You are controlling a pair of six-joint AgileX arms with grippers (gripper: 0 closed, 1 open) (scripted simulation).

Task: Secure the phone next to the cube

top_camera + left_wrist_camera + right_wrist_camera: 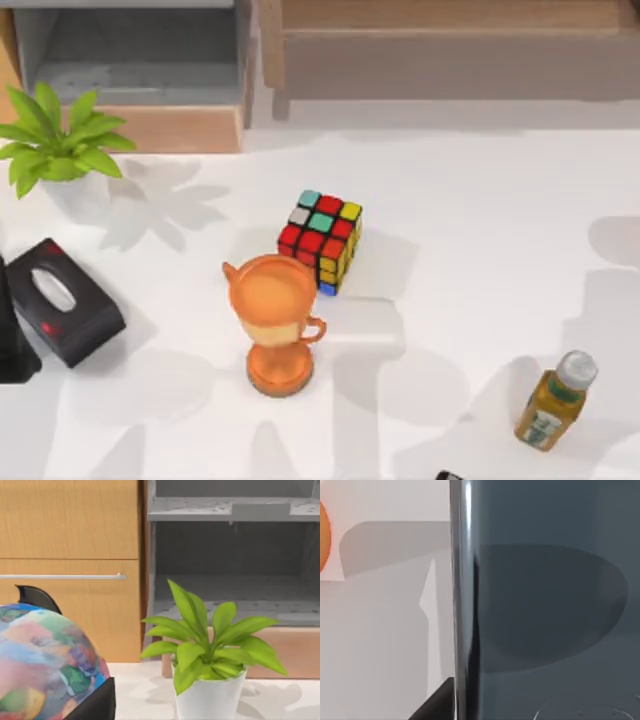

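cube (322, 240): our landmark; sits mid-table, upright, touching or just behind the orange trophy cup (277, 325) on the cup's far side; which of the two we can't tell
phone (550, 600): right wrist view puts it very close to the cam, dark glossy face w/ a silver rim; in top view just a dark corner (450, 476) at the near edge, well apart from cube, to cube's right and nearer us; whether it is lying flat or lifted we can't tell
right gripper: one dark finger tip (437, 705) beside phone rim; spread vs pinching: can't tell
left gripper: parked far left of cube, by the globe (45, 665) and plant (210, 645); spread or pressed together: can't tell
others: juice bottle (556, 400) right of cube and nearer us; black tissue box (62, 300) left of cube
step (our guess): phone not yet beside cube; grasp or carry stage
risks: slab thin + glossy, so a weak edge pinch may let it slip; bottle stands off to the right of the path from phone to cube, a low carry could knock it only if it strays right; trophy crowds cube's near side, so placing there may bump cup or nudge cube; cube's right side looks freer
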